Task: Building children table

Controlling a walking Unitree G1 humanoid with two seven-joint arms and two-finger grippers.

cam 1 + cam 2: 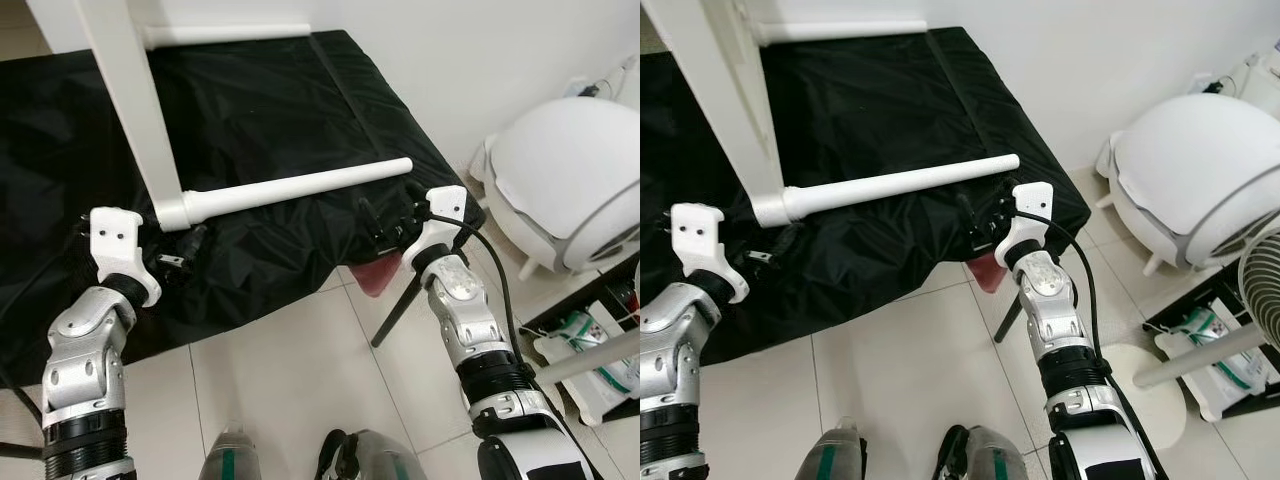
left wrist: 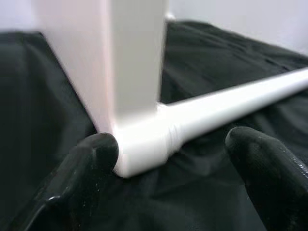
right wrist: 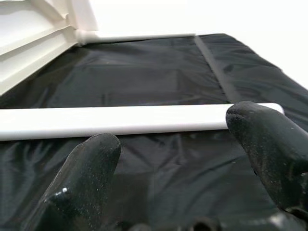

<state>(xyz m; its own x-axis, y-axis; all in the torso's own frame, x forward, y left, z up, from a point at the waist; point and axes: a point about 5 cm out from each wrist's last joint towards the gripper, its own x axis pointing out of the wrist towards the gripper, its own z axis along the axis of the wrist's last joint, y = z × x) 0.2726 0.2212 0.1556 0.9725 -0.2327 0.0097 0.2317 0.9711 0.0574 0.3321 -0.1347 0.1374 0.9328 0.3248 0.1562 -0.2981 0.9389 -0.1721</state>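
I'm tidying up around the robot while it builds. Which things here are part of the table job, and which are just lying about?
Part of the job:
tabletop
near leg
far leg
black cloth
left claw, open at the leg's joint
right claw, open by the leg's end

Lying about:
white dome
fan

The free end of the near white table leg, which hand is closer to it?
Right. The right hand sits open just short of the leg's free end. The left hand is open at the other end, by the socket on the tabletop corner.
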